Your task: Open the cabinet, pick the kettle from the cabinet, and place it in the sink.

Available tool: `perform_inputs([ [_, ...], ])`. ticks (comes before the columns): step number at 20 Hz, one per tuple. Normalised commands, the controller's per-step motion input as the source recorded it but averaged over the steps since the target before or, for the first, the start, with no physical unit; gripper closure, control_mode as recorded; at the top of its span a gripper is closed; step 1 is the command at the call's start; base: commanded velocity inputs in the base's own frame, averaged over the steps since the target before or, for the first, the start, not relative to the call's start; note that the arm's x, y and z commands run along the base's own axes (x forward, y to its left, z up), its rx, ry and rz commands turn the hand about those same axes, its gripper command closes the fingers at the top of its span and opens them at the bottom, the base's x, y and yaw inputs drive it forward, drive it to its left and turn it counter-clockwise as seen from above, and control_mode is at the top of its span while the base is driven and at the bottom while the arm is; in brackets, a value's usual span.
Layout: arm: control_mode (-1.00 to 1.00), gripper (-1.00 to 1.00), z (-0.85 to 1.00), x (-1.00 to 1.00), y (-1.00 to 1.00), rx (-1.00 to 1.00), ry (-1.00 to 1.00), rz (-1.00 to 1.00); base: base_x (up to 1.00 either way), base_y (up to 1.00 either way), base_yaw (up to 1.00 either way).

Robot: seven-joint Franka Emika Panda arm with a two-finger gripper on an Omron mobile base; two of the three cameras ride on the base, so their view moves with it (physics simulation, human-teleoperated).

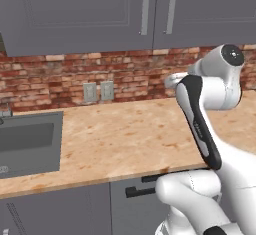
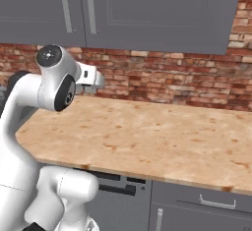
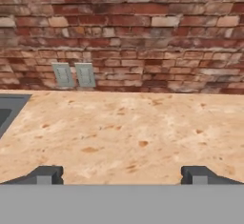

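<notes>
- we see the cabinet hanging above the brick wall, both panelled doors flat shut, its two slim bar handles side by side at the seam; the top of the cabinet is cut off by the frame edge.
- the kettle is hidden from us, so we cannot tell where it sits.
- the sink lies at the left end of the table; its left part runs out of the frame, and a bit of the faucet pokes in at the edge.
- in the hand view the fingers rise far apart at the bottom, spread wide with nothing between them; the gripper hangs over bare table, facing the wall.
- two pale outlets sit on the brick just above the table, near the sink corner.
- from the left base view the arm covers most of the hand, so we make out little of it there.
- below the table, dark drawer handles are partly covered by the robot's body.
</notes>
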Motion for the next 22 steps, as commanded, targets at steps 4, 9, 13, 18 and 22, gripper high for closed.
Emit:
perform_inputs([
  [4, -1.0, -1.0, 0.42, -0.07, 0.01, 0.0, -0.12, -0.04, 0.0, 0.0, 0.0],
  [9, -1.0, -1.0, 0.44, -0.03, 0.0, 0.0, -0.05, -0.07, 0.0, 0.0, 0.0],
  [13, -1.0, -1.0, 0.38, 0.0, 0.0, 0.0, 0.0, -0.01, 0.0, 0.0, 0.0],
  [18, -1.0, -1.0, 0.38, 0.0, -0.01, 0.03, 0.0, 0.0, 0.0, 0.0, 0.0],
  [22, -1.0, -1.0, 0.38, 0.0, 0.0, 0.02, 0.0, 0.0, 0.0, 0.0, 0.0],
])
